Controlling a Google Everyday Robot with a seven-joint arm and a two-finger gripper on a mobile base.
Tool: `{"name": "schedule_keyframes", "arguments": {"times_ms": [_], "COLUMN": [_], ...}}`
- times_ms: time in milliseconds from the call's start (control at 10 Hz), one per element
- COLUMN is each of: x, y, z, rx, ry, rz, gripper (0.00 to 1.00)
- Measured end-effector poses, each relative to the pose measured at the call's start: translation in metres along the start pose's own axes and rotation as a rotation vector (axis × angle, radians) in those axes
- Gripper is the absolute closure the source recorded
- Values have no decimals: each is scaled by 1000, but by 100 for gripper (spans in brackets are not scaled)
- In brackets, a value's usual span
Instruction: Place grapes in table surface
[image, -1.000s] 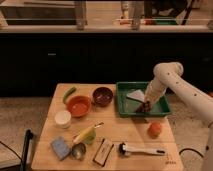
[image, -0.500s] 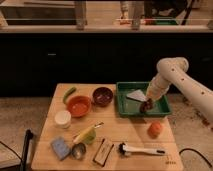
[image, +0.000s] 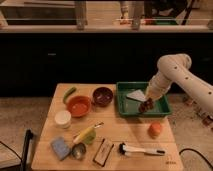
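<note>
My gripper (image: 146, 105) hangs from the white arm (image: 172, 70) at the right, well above the green tray (image: 129, 113), near its front middle. It is shut on the grapes (image: 145, 106), a small dark reddish bunch at its tip, well above the tray floor. The light wooden table surface (image: 125, 129) spreads out in front of and left of the tray.
A white cloth (image: 135, 94) lies in the tray. An orange fruit (image: 155, 129) sits in front of the tray and a brush (image: 140, 149) near the front edge. To the left are a maroon bowl (image: 103, 95), an orange bowl (image: 79, 105), a white cup (image: 62, 118) and a blue sponge (image: 60, 147).
The arm's elbow has swung up and to the right. The gripper tip has stayed over the tray, shifting slightly toward its front edge with the grapes.
</note>
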Motion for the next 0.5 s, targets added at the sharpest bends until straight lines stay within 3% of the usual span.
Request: {"name": "schedule_keyframes", "arguments": {"times_ms": [500], "x": [-26], "y": [-19], "z": [-17], "rx": [10], "ry": [31], "rz": [-56], "gripper": [99]}}
